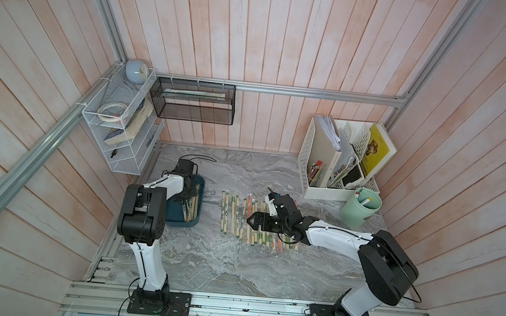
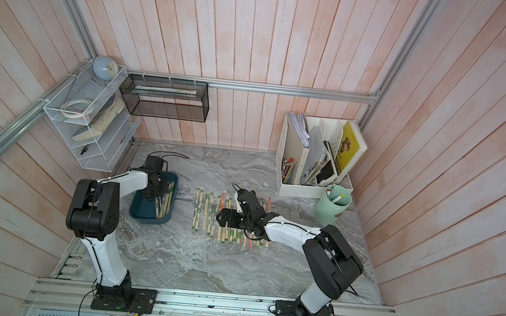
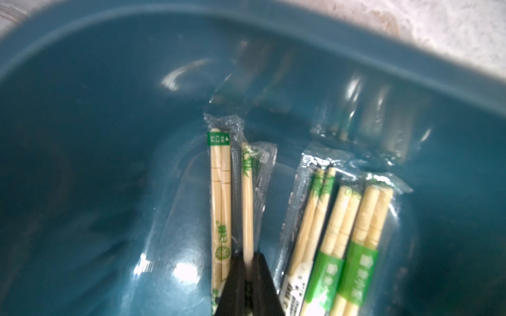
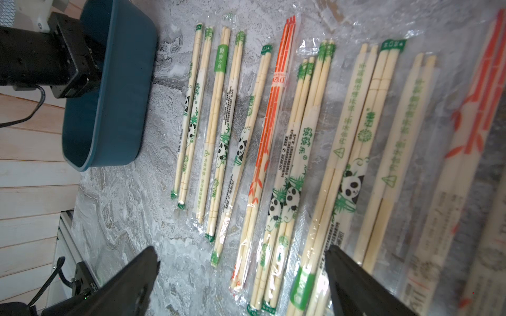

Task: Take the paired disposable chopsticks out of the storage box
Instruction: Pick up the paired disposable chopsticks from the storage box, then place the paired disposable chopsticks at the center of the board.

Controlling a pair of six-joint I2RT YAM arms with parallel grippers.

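**Left end effector** (image 3: 247,260) reaches inside the storage box (image 3: 109,82). Its two black jaws are clamped on one of the paired disposable chopsticks, the gripped pair (image 3: 247,191), of which only one stick shows through the sleeve.

**Key relation.** The gripped pair's long axis runs straight out ahead of the jaws, parallel to the box's long sides, so the jaws pinch across its narrow width. The coming move is judged to be a lift over the rim, then a carry sideways to the desk (image 1: 202,262).

**Neighbours.** A green-banded pair (image 3: 220,191) lies just beside the gripped pair. Three more pairs (image 3: 339,219) lie parallel, nearer the box's side.

**Which arm is nearer.** In both top views the box sits on the left arm's side of the grey marbled desk, so that arm is much the nearer. The right end effector (image 4: 241,250) hangs with jaws spread wide and empty over the row of laid-out pairs (image 4: 273,136), well apart from the box.

**Materials.**
- Box: smooth, glossy teal-blue plastic with rounded corners.
- Sticks: pale bamboo, thin and straight.
- Sleeves: clear crinkled film printed with green bamboo, black pandas or orange-red marks. They are probably slippery and may drag a neighbouring sleeve along.
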